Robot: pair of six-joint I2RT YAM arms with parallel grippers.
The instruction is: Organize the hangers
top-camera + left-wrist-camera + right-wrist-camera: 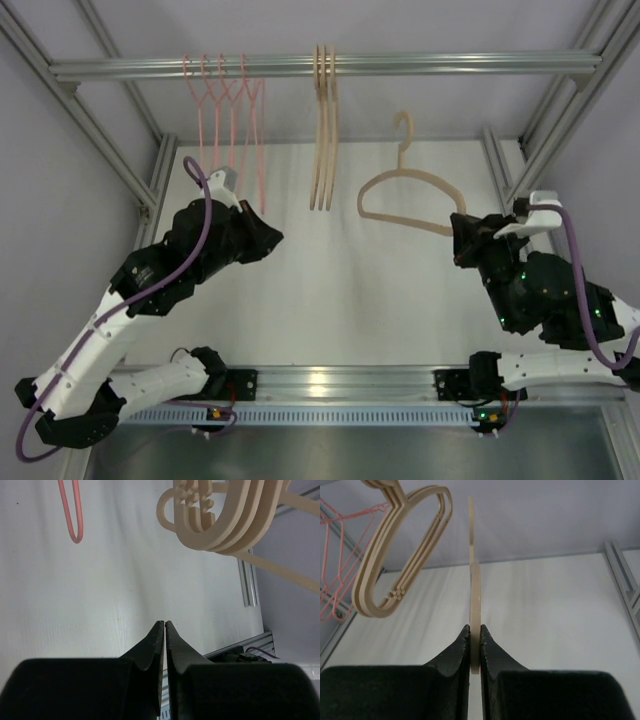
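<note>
Right claw: clamped on the end of one beige hanger above the far right of the desk, hook aimed at the rail. The hung beige hangers lie to its left. The left claw: fingers together, empty.

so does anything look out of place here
One beige hanger is off the rail, pinched in the right gripper. The other beige ones and the pink ones hang on the rail. Nothing looks bent or broken.
</note>
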